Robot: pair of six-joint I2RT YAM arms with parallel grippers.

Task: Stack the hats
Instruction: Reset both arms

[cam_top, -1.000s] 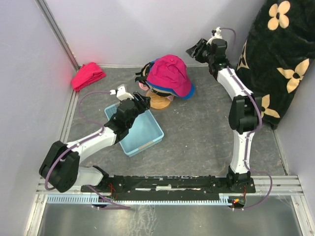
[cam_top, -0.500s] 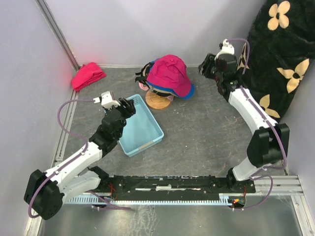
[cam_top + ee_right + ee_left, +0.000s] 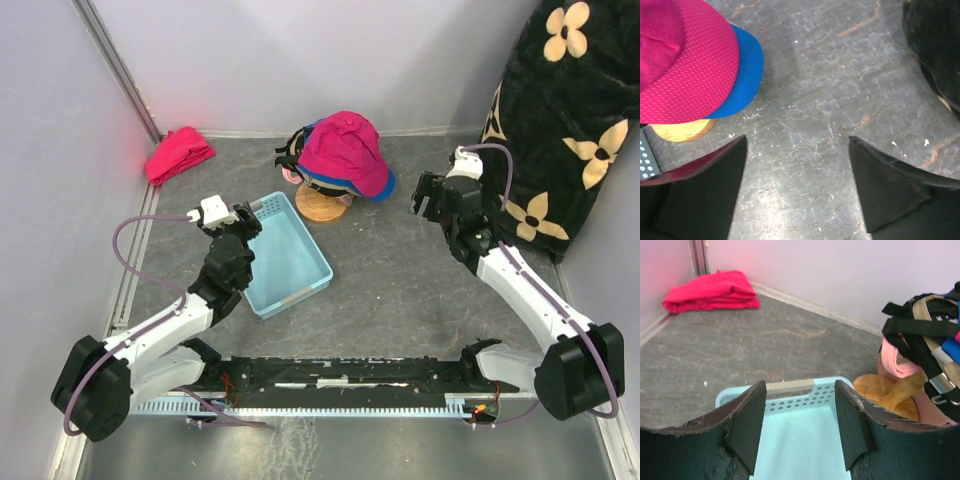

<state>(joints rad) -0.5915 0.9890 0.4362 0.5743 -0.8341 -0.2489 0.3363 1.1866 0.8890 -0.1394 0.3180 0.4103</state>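
The hats [image 3: 340, 158] sit piled on a round wooden stand [image 3: 322, 205] at the back middle. A magenta cap [image 3: 680, 60] is on top, and a blue brim [image 3: 747, 70] pokes out beneath it. In the left wrist view their black rear straps [image 3: 925, 332] and a pink cap edge [image 3: 895, 365] show at the right. My left gripper [image 3: 245, 216] hangs open and empty over the far left part of the bin, left of the pile. My right gripper [image 3: 427, 196] is open and empty over bare floor, to the right of the pile and apart from it.
A light blue bin [image 3: 280, 255] lies in front of the stand; its perforated far wall [image 3: 805, 392] shows between my left fingers. A folded red cloth [image 3: 178, 153] rests in the back left corner. Black flowered fabric [image 3: 570, 110] fills the right wall.
The right arm has drawn back toward the near edge. The right gripper came down from the back wall and opened wider. The left gripper pulled away from the stand toward the bin's left side.
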